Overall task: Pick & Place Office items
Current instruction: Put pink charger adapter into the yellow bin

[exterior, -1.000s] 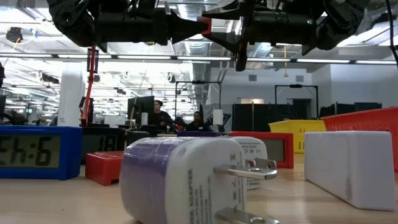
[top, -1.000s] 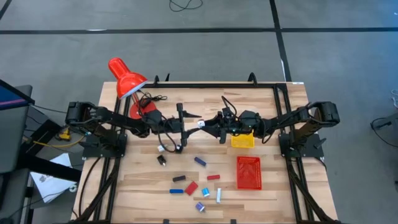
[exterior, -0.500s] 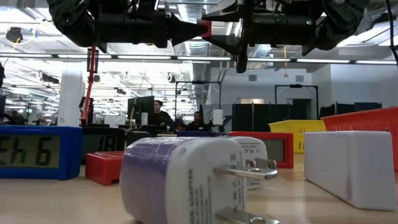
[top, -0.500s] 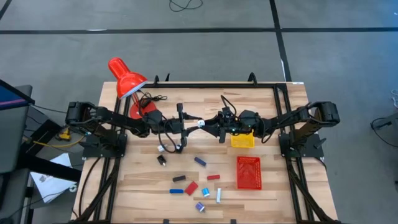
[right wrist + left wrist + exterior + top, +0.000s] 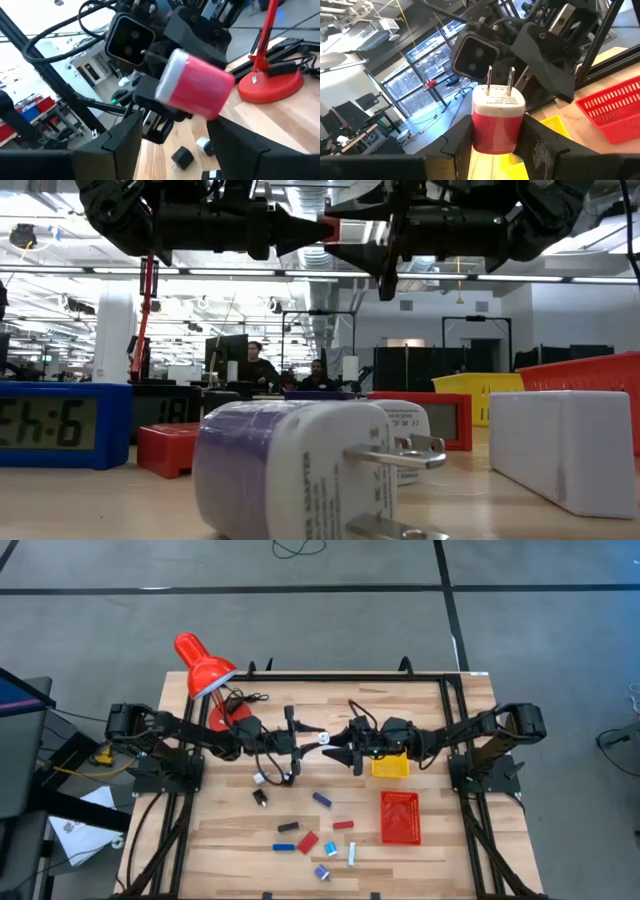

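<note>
Change: right hand (image 5: 334, 748) sinks slightly and spreads its fingers.
Left hand (image 5: 495, 137): clamped on the charger (image 5: 497, 120).
Charger: red body, white cap, two prongs, held aloft mid-counter (image 5: 430, 705) between both hands.

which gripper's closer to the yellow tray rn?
Right. The right gripper hovers just left of the yellow tray; the left gripper, shut on the red charger, is farther left.

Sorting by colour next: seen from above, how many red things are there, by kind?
Desk lamp: 1
Mesh basket: 1
Red bar: 1
Red block: 1
Red-and-white plug adapter in the left gripper: 1
Total: 5
</note>
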`<state>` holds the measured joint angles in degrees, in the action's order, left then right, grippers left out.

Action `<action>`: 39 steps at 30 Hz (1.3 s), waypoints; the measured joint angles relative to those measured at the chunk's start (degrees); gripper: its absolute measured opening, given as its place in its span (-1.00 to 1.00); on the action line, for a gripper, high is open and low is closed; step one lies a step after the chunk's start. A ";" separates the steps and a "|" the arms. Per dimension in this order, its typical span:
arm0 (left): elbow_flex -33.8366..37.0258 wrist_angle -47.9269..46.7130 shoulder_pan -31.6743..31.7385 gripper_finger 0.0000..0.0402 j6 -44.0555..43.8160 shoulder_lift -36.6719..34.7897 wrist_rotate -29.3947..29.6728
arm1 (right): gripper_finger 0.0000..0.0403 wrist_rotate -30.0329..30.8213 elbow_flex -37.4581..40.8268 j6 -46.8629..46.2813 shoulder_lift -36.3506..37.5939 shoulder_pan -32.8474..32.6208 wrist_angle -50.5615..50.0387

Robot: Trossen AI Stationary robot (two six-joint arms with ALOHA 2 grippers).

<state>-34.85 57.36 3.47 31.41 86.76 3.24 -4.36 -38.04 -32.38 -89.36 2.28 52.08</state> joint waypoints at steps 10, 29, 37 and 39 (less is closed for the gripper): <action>0.00 -2.36 -1.58 -0.33 -0.01 -0.02 0.29 | 0.57 -13.56 0.00 0.04 0.00 5.10 -2.27; -0.01 -23.02 -1.47 -0.34 -10.58 -0.02 22.11 | 0.73 -11.34 0.02 2.34 1.49 13.44 -17.83; -0.02 -26.15 -1.47 -0.35 -19.79 -0.02 22.25 | 0.73 -1.09 -0.16 2.42 1.18 11.74 -18.82; -0.02 -26.76 -1.47 -0.35 -21.09 -0.02 22.26 | 0.73 -1.11 -0.71 2.48 1.18 10.80 -18.95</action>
<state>-34.87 30.61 2.00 10.32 86.74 25.50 -5.48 -38.76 -29.90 -88.18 13.08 33.13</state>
